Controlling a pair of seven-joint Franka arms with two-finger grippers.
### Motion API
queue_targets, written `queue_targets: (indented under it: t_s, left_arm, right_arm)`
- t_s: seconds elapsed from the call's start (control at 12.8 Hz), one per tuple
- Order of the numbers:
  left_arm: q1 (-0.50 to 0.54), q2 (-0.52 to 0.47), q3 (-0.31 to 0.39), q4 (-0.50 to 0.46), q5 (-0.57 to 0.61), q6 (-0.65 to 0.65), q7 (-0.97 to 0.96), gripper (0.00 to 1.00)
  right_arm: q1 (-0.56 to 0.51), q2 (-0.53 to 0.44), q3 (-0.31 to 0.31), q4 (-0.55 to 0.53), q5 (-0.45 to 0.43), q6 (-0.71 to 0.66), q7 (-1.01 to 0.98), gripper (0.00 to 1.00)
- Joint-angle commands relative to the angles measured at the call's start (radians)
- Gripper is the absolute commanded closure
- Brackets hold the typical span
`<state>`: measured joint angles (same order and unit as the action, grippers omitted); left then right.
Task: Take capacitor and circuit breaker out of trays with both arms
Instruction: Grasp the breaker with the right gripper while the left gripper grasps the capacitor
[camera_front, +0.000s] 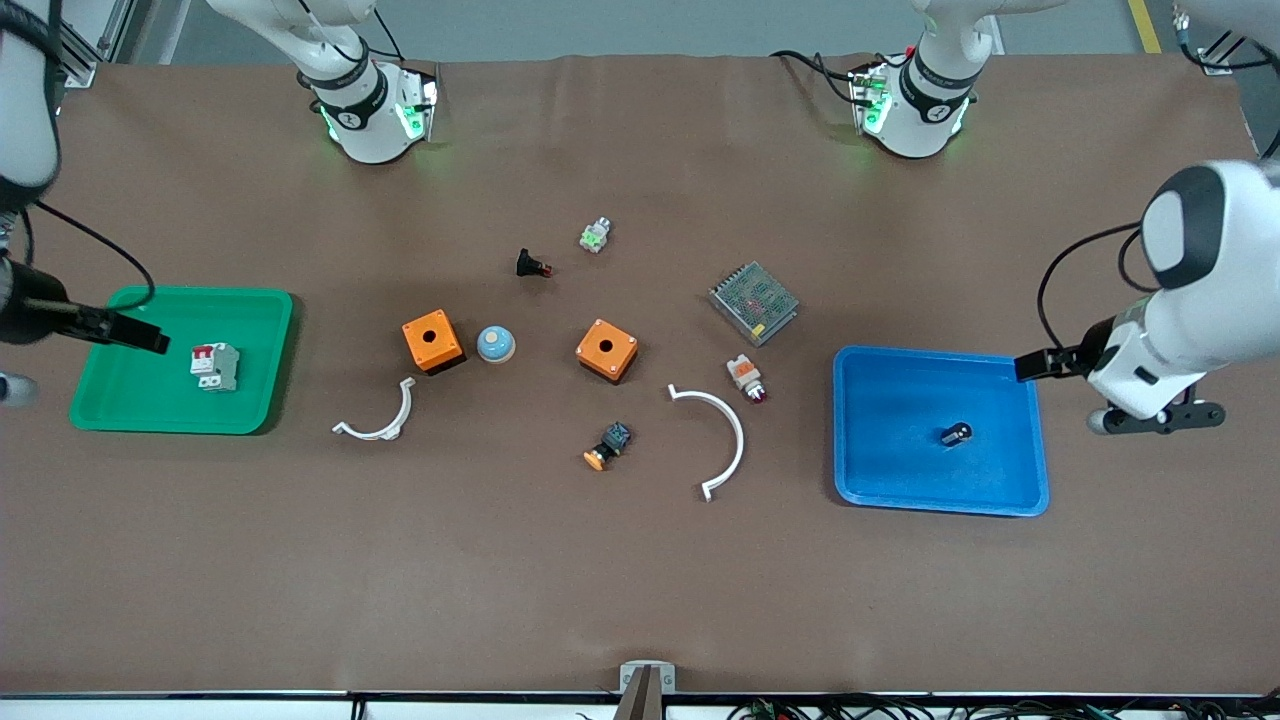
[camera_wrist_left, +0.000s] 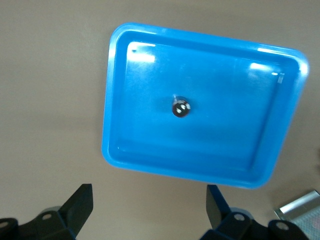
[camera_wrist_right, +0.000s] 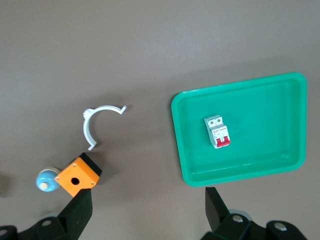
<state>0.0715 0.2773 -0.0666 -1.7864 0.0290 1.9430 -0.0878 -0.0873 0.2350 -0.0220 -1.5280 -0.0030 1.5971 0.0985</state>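
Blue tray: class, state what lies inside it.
Inside the blue tray lies only the capacitor, a tiny black cylinder, near the middle. The floor around it is bare; nothing else shows.

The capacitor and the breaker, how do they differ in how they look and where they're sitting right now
The capacitor is a tiny black cylinder with a shiny end face; the breaker is a larger white-grey block with red switch levers. The capacitor lies in the blue tray at the left arm's end of the table; the breaker lies in the green tray at the right arm's end. Shared: each rests alone in its tray, with no gripper touching it.
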Motion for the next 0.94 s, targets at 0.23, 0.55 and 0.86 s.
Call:
queue_targets:
  t_s: [0.23,0.55,0.86]
  left_arm:
    - [-0.016,0.103,-0.013,-0.038,-0.008,0.134,-0.006,0.0]
    - [-0.036,0.19,-0.013,-0.027,-0.003,0.197,-0.006,0.0]
    - [-0.029,0.238,-0.012,-0.025,0.0,0.258,-0.004,0.0]
  right_arm:
    - [-0.11,0.01,0.01,-0.349,-0.078,0.297,-0.225,0.0]
    - [-0.218,0.082,0.008,-0.485,-0.083,0.558,-0.416,0.0]
    - [-0.279,0.148,0.01,-0.527,-0.081,0.665,-0.49,0.01]
